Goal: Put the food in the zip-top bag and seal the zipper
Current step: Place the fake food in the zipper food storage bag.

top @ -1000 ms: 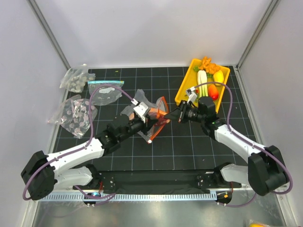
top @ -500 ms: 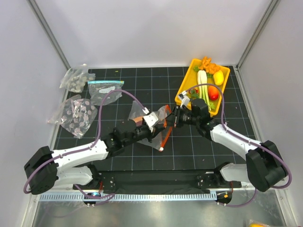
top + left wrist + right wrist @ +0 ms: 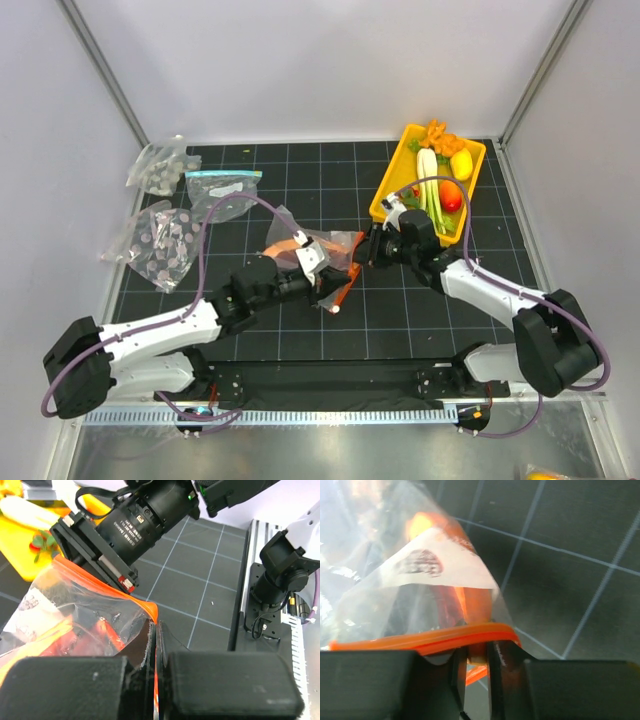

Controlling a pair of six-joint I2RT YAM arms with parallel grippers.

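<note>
The zip-top bag [image 3: 310, 243] lies crumpled at mid-table between both arms, with orange and red food [image 3: 477, 600] showing through its clear plastic. My left gripper [image 3: 328, 275] is shut on the orange zipper [image 3: 105, 587], the strip pinched edge-on between its pads [image 3: 156, 630]. My right gripper [image 3: 366, 250] is at the bag's right corner. Its jaws stand narrowly apart [image 3: 476, 652] with the zipper [image 3: 420, 640] lying across their tips; I cannot tell whether they press it. More food [image 3: 440, 180] sits in the yellow tray [image 3: 384, 197].
Two clear bags of grey dotted pieces [image 3: 160, 165] [image 3: 160, 245] and a clear bag with a light-blue strip [image 3: 222, 188] lie at the far left. The yellow tray stands just behind the right arm. White walls close in the sides and back.
The left gripper has carried the bag toward me and slightly to the right. The right gripper has shifted down onto the bag's corner. The zipper's open loop has flattened into a line.
</note>
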